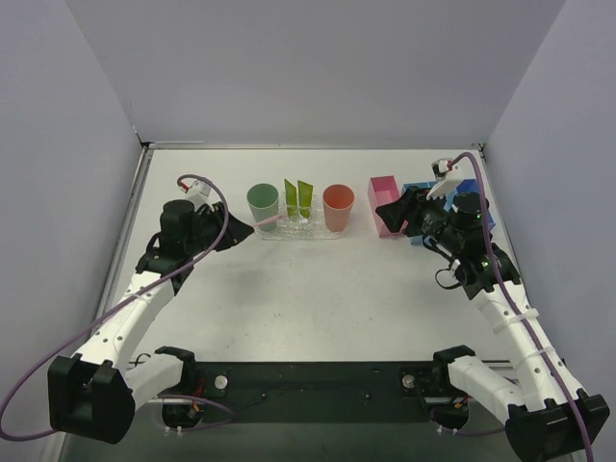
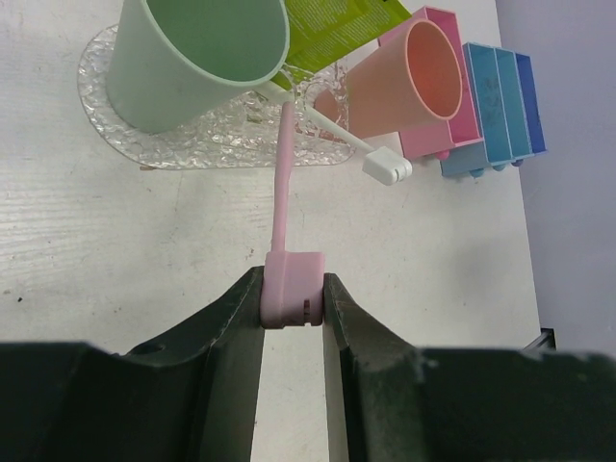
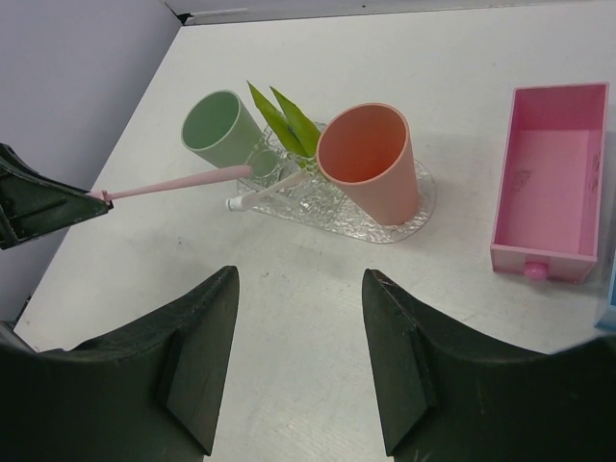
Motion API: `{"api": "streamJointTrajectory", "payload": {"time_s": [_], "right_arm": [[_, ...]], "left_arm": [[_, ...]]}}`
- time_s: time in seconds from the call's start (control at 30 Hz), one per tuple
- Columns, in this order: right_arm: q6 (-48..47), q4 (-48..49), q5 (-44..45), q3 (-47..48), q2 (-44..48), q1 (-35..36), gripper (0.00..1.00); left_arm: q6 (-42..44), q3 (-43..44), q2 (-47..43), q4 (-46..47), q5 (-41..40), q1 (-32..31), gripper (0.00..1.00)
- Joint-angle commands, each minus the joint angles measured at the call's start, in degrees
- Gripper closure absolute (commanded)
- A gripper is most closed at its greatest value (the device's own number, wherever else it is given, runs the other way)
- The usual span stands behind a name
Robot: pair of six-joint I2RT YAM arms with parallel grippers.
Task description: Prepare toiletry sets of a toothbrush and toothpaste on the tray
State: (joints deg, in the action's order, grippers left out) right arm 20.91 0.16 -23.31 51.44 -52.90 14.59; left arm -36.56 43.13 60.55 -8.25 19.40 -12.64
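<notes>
Pink toothbrush (image 2: 282, 183): held off the desk (image 1: 318, 298) by its broad pink head end, with the thin shaft running straight ahead of the left tool (image 2: 294, 289).
Far tip: reaches the lower edge of the green cup (image 2: 192, 58), over the clear tray (image 2: 192, 149) – contact with the cup cannot be told.
Left tool: two dark fingers pinching the head of the pink toothbrush from either side, with the gap between them just the width of that end.
Clear tray: directly ahead of the left tool, bumpy and oblong, flat on the desk.
On the tray: the green cup at the end nearest the left tool, the salmon cup (image 2: 409, 82) at the far end, both upright; the lime-green tubes (image 2: 337, 24) stand between them.
White toothbrush (image 2: 346, 140): lies slanted across the tray between the cups. Its white head hangs past the tray's near rim, just to the right of the pink shaft as the left tool sees it.
Right tool (image 3: 300, 279): fingers spread wide with only bare desk between them, hovering well apart from the tray.
From the right tool: the tray and cups lie ahead and slightly left – the left tool is at the far left edge of its view.
Pink bin (image 3: 553, 183): ahead and to the right of the right tool, an open box with nothing visible inside.
Blue bin (image 2: 500, 96): just beyond the pink bin as seen from the left tool, touching or nearly so.
</notes>
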Motion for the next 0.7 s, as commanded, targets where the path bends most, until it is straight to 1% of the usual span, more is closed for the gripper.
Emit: {"api": "streamJointTrajectory", "payload": {"time_s": [0.0,0.17,0.67], "right_arm": [[-1.22,1.86,0.72,1.91,-0.18,-0.35,0.51],[-1.66,1.86,1.16,2.00,-0.27,-0.44,0.51],[-2.98,1.24,1.87,1.91,-1.59,-0.35,0.51]], "left_arm": [[1.66,3.36,1.23,2.27,-2.26,-0.80,1.00],[2.37,4.59,2.64,1.84,-4.01,-1.50,1.00],[2.98,5.99,6.85,4.65,-4.72,-2.82,1.00]]}}
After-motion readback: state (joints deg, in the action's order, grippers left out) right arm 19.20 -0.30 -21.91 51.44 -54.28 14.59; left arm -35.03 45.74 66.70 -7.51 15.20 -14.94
